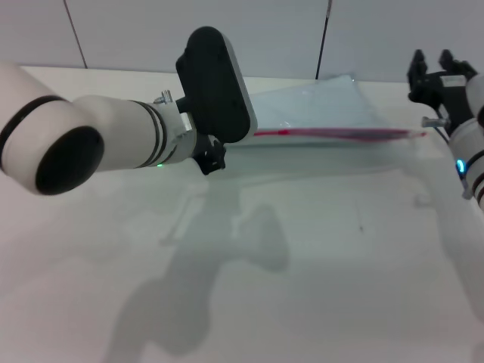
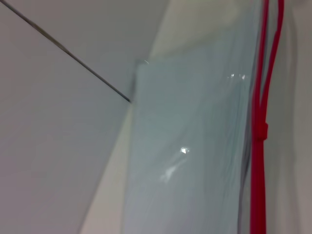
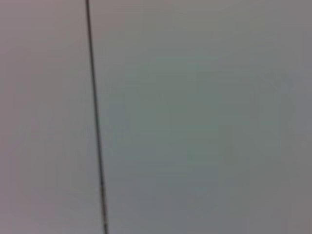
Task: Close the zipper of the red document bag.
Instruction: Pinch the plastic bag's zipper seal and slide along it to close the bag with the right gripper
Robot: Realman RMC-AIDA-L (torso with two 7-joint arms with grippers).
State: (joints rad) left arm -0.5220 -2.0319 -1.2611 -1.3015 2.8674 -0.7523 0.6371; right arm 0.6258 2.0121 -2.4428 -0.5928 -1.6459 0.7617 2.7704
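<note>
Position check: the red document bag is at the far side of the worktop, close to the back wall. Its zipper trims the edge nearest you and runs left to right in the head view, so the bag's long axis also lies across the worktop. In the left wrist view the zipper shows two red strips that run apart over one stretch and meet at a small thickened point, probably the slider. Treat the zipper as partly open.

The left tool sits at the left end of the zipper, mostly hidden behind its own wrist housing. You cannot tell whether its fingers are spread or pinching the strip. The right tool is raised just beyond the right end of the zipper, clear of the bag, with its fingers spread and nothing between them. The right wrist view shows only the wall.

Procedure for the step in hand:
1. Anchor one end of the bag so it cannot slide.
2. Pinch the slider itself, not the plastic.
3. Pull straight along the zipper line, keeping low and parallel to the worktop.
4. Keep the strip taut; a slack, wavy strip is likely to jam the slider.
</note>
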